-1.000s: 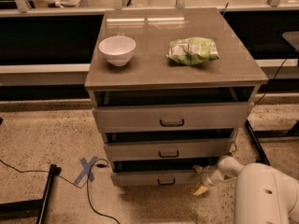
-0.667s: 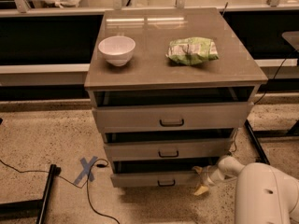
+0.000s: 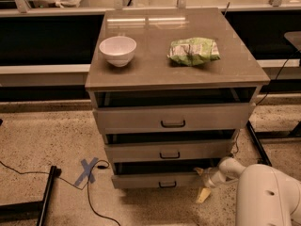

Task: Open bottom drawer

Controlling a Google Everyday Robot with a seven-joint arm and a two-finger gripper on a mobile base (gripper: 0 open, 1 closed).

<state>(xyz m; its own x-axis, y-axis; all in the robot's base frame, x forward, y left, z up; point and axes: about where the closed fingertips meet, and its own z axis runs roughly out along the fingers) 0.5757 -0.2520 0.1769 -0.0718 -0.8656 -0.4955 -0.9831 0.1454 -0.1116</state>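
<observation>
Bottom drawer (image 3: pixel 155 180), lowest in the stack, sits slightly out. Rigid, and probably slides easily. The loop handle (image 3: pixel 167 184) is the obvious hold. Tool (image 3: pixel 202 183) is at the drawer's right end, wide open.

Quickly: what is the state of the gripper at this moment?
Gripper: low, beside the right end of the bottom drawer; it is wide open and holding nothing.
</observation>
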